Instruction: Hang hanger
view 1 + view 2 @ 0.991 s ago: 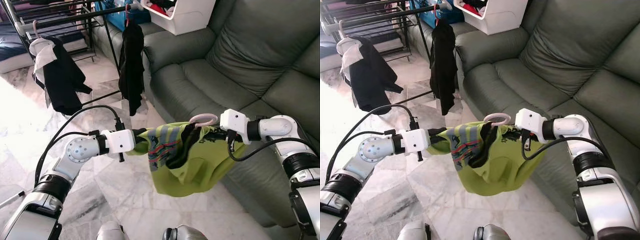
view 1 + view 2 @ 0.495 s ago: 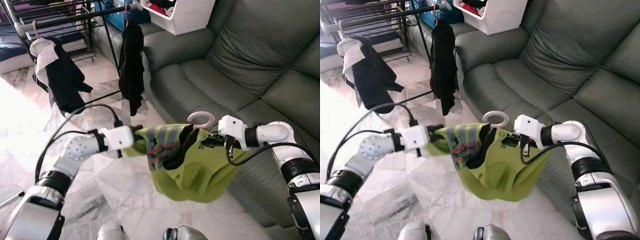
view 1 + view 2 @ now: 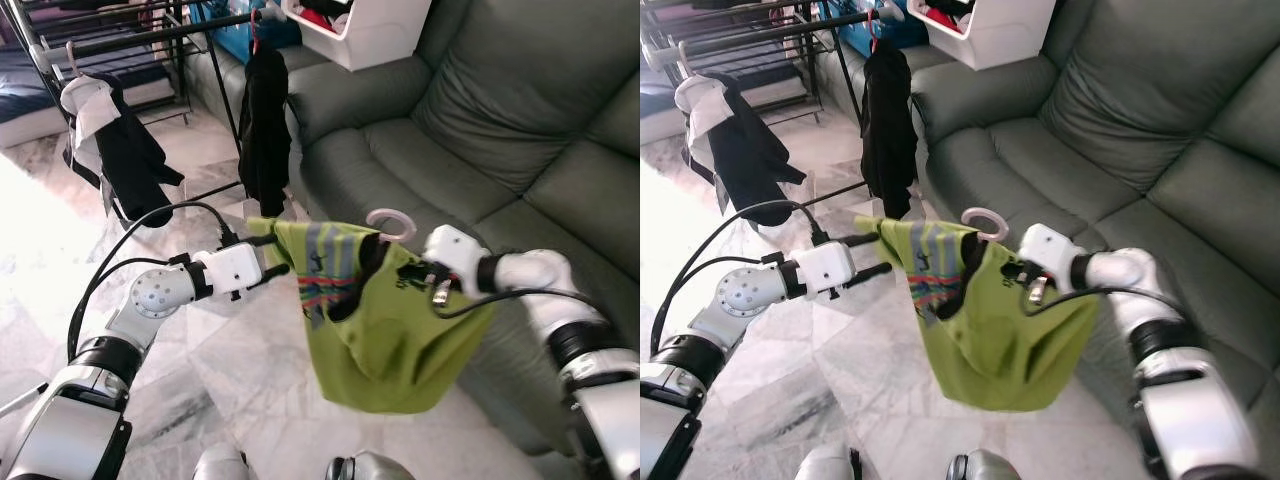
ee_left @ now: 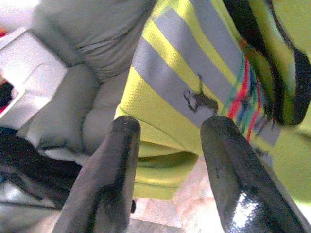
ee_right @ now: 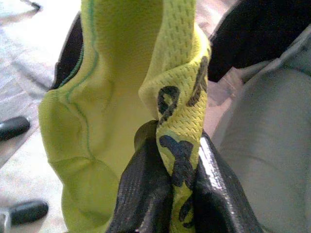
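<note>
A lime-green shirt [image 3: 385, 340] with grey stripes hangs on a pink hanger whose hook [image 3: 390, 222] sticks up from the collar. My right gripper [image 5: 175, 141] is shut on the shirt's printed shoulder, over the sofa's front edge, and carries the whole garment. My left gripper [image 3: 280, 252] is open just beside the shirt's other shoulder [image 3: 265, 228], which pokes up free above its upper finger. In the left wrist view the striped fabric [image 4: 184, 82] lies beyond the spread fingers [image 4: 104, 184], with no contact visible.
A dark clothes rack bar [image 3: 150, 35] runs across the back left, with a black garment [image 3: 265, 130] and a black-and-white one [image 3: 120, 150] hanging from it. A grey-green sofa [image 3: 480, 130] fills the right, with a white box [image 3: 360, 30] on its arm. Marble floor lies below.
My left gripper has opened and let go of the shirt's shoulder. The shirt now hangs from the right gripper alone, and its body hangs lower. The right gripper has shifted slightly left.
</note>
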